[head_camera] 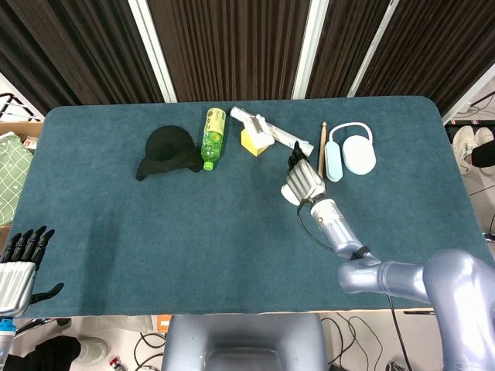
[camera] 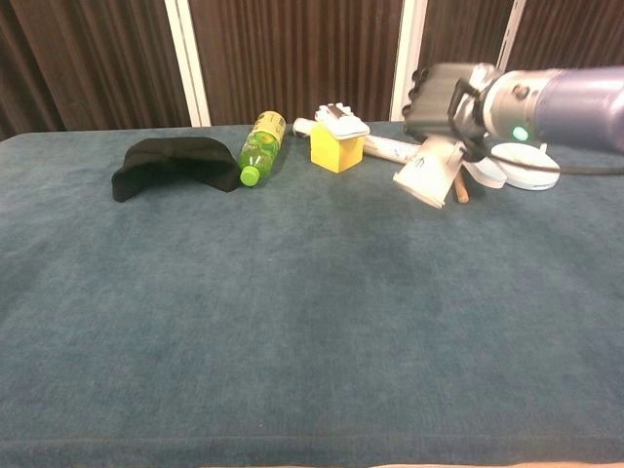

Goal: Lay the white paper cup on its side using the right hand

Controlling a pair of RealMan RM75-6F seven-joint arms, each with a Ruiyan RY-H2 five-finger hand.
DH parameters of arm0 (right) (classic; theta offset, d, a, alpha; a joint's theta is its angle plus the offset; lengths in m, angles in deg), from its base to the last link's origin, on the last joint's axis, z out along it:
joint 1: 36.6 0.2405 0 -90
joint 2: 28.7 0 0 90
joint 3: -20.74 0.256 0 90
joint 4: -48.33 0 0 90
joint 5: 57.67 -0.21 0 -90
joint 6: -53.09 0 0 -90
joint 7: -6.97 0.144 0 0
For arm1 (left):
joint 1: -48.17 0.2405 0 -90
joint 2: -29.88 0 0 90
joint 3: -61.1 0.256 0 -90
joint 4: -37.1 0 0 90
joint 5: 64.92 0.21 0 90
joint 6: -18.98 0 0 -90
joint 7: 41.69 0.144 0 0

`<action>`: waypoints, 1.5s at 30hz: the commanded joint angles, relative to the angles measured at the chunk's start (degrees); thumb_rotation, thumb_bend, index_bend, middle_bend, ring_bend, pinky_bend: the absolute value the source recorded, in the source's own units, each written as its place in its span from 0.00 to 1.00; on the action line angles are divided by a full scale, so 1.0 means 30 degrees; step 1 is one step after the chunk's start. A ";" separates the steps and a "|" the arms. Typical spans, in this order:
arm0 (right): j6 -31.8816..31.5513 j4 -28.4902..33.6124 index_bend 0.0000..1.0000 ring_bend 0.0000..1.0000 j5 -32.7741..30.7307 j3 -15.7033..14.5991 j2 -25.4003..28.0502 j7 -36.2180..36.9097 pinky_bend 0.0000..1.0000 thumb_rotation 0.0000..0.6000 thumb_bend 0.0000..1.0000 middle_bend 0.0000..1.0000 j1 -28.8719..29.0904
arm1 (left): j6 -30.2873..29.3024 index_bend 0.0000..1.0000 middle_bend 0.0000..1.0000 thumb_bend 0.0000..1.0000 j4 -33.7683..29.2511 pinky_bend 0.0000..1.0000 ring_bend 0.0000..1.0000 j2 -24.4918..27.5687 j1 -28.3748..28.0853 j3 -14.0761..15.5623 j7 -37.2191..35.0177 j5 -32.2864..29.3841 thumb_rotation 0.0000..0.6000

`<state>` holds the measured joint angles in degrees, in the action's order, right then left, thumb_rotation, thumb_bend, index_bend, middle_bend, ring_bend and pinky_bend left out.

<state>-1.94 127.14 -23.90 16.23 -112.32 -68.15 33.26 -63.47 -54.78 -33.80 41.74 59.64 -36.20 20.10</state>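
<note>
I see a dark teal table [head_camera: 155,239] with a row of things along its far side. A black cap [head_camera: 168,151] lies at the left, and a green bottle [head_camera: 213,137] lies on its side just beside it, cap end toward me. Near the middle a yellow block [head_camera: 253,142] sits against a white rolled tube [head_camera: 272,131]. Further right lie a wooden stick [head_camera: 321,147] and a pale blue and white desk lamp.
</note>
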 commanded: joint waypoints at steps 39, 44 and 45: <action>0.0186 -0.1690 0.47 0.11 -0.1228 0.0011 -0.2861 -0.2620 0.06 1.00 0.31 0.18 0.0550 | 0.0146 0.00 0.00 0.05 0.0003 0.00 0.00 0.0209 -0.0040 0.0132 -0.0458 0.0174 1.00; 0.0210 -0.1559 0.37 0.11 -0.1275 0.0156 -0.2929 -0.2559 0.06 1.00 0.31 0.17 0.0600 | 0.0146 0.00 0.00 0.05 0.0012 0.00 0.00 0.0221 -0.0037 0.0140 -0.0522 0.0187 1.00; 0.0190 -0.1508 0.35 0.11 -0.1242 0.0196 -0.2924 -0.2529 0.06 1.00 0.31 0.17 0.0618 | 0.0154 0.00 0.00 0.05 0.0011 0.00 0.00 0.0221 -0.0039 0.0140 -0.0535 0.0180 1.00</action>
<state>-1.33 122.56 -27.67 16.76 -121.09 -75.79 35.08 -63.01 -54.75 -33.13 41.62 60.06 -37.80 20.65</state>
